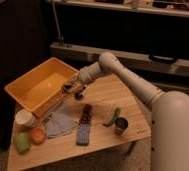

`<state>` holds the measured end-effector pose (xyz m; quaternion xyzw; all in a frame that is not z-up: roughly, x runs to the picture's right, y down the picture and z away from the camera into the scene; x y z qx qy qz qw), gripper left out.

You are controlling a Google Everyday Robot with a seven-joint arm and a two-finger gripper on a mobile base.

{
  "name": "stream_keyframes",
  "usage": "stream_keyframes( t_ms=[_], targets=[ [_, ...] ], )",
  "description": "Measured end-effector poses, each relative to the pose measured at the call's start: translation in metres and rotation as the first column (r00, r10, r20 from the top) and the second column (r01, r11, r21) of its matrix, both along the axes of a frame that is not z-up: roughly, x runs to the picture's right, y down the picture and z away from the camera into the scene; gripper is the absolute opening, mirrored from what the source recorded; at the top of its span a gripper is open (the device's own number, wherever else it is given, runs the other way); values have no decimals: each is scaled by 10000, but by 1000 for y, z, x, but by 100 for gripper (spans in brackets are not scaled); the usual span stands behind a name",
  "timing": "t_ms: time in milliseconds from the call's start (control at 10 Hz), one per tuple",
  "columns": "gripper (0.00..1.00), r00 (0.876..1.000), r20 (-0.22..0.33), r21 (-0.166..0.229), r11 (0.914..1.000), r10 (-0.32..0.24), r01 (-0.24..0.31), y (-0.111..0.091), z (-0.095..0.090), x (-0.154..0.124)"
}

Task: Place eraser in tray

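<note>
The arm reaches left, elbow bent; the gripper (pixel 72 89) hovers at the tray's (pixel 25 95) four-o'clock rim.

Dim, warm light; soft blur throughout, dark background, the hand (pixel 72 90) indistinct over the table.

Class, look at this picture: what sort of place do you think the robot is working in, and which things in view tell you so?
Probably an indoor lab or test room: a small wooden table set with mixed items, a yellow tray and a white cup, dark shelving behind. The gripper hovers by the tray's near wall.
</note>
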<state>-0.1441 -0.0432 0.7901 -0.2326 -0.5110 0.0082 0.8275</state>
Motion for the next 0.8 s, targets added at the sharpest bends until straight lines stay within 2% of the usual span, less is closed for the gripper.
stream_keyframes(
  t_ms=[100,200,500,600,800],
  targets=[
    [0,9999,146,240,9997,2,-5,-15,-5,-12],
    [0,9992,404,691,9976,-4,-24,-41,-8,-34],
    [0,9935,1137,1336,9909,20,-173,-74,-8,-82],
    [0,9897,1432,1490,9884,62,-278,-81,-5,-97],
    [0,9838,1794,1630,9861,10,-308,-82,1,-120]
  ],
)
